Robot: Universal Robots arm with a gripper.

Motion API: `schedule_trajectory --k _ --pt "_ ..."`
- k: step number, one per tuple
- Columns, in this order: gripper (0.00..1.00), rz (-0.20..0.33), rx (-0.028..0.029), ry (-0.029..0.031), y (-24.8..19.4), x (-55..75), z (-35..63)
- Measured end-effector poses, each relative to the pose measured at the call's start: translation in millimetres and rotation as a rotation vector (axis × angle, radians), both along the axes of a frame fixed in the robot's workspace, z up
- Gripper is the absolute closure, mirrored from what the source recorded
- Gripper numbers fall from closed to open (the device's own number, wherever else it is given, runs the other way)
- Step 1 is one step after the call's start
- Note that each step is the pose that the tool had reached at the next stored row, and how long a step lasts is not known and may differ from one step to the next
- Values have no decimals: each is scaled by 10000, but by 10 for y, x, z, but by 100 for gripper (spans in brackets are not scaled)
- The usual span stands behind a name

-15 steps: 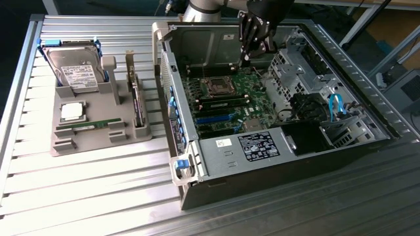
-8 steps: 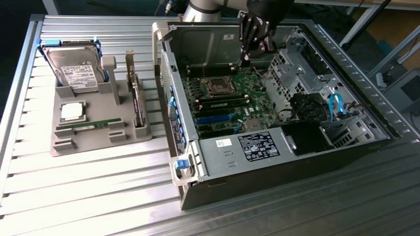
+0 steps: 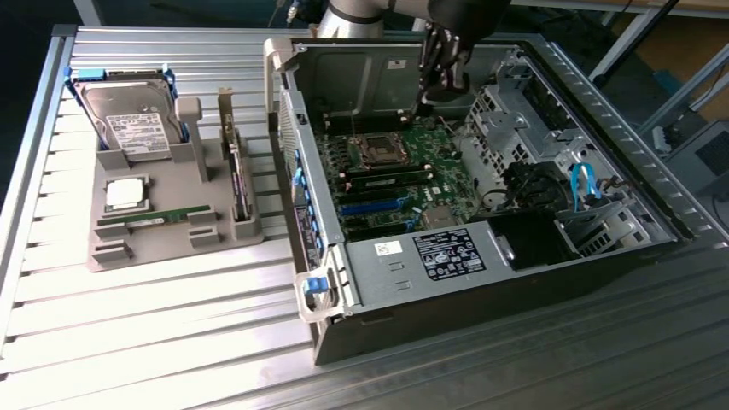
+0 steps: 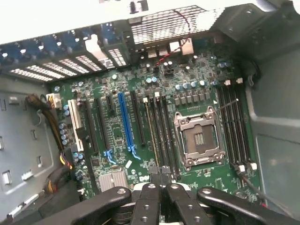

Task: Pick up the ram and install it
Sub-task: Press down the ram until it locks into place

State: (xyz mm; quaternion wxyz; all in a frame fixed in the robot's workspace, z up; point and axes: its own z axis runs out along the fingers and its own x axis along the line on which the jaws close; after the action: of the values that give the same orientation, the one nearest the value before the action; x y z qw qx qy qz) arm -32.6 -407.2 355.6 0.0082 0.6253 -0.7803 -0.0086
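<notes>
Exterior view takes in one open computer case [image 3: 479, 256] lying on its side on a ribbed metal surface [image 3: 148, 342], with one grey holder tray [image 3: 171, 231] beside it toward the exterior view's left. On that tray sit one hard drive [image 3: 128, 124], one square silver processor chip [image 3: 125, 195], one dark expansion card [image 3: 237, 175] standing on edge, and one ram stick [image 3: 156, 218]. The ram stands on its long edge in a slot near the tray's front, its long axis running across the tray from the exterior view's left to right, tilted slightly. One robot arm reaches down into the case at the far end, its gripper [image 3: 439, 81] above the green motherboard [image 3: 393, 171] and well apart from the ram. In the wrist view the black fingers [image 4: 150, 197] are pressed together with nothing between them, hovering over the motherboard near one empty processor socket [image 4: 199, 138] and one blue card slot [image 4: 125, 124].
</notes>
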Motion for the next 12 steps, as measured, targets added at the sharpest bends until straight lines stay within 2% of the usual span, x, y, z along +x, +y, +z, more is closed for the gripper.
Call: schedule_trajectory --k 2,5,8,12 --pt "90 -589 0 0 0 0 -3" --pt "90 -1200 1 0 0 0 -5" --pt "90 -2099 0 0 0 0 -9" --pt "90 -2881 0 0 0 0 -12"
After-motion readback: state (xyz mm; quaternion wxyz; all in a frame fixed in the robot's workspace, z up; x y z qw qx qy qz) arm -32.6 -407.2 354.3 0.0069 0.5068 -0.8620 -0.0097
